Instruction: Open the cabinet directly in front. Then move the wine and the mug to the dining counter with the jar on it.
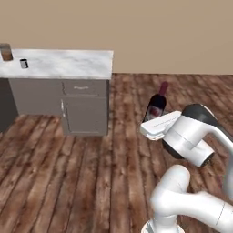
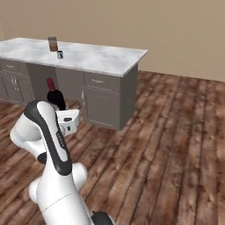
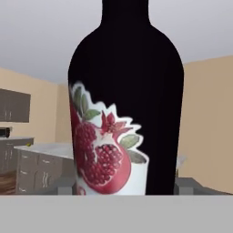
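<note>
While the wine (image 1: pixel 157 103) rides clamped in the gripper (image 1: pixel 152 124), tilted above the wood floor, the carrying step is under way. Next comes reaching the dining counter (image 1: pixel 77 68) and setting it upright by the mug (image 1: pixel 24 63) and jar (image 1: pixel 6 52) near its middle. Dark glass, red foil neck, pomegranate label.
</note>
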Robot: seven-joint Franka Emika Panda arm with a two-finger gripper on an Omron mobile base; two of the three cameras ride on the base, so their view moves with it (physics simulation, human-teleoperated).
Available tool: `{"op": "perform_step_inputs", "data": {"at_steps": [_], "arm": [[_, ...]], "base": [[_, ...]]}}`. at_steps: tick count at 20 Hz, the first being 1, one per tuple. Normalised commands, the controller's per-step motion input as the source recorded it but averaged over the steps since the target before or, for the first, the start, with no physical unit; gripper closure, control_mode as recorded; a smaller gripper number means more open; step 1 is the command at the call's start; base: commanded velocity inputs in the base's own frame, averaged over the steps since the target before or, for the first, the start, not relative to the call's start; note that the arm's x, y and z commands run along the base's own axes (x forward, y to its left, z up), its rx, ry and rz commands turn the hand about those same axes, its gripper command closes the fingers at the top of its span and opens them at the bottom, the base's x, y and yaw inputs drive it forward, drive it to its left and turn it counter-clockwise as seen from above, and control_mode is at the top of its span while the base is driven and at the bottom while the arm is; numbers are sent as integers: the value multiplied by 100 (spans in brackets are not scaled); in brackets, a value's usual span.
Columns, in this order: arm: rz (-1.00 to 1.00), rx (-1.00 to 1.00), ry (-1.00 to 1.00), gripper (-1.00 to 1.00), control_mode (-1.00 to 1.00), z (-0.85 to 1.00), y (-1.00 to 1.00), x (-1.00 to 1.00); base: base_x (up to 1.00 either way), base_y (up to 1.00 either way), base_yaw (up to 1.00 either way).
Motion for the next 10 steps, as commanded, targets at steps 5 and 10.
{"op": "perform_step_inputs", "data": {"at_steps": [5, 10], "arm": [[0, 0, 0, 100, 100, 0, 0, 0], [0, 0, 0, 100, 100, 0, 0, 0]], "base": [[87, 100, -9], [85, 100, -5]]}}
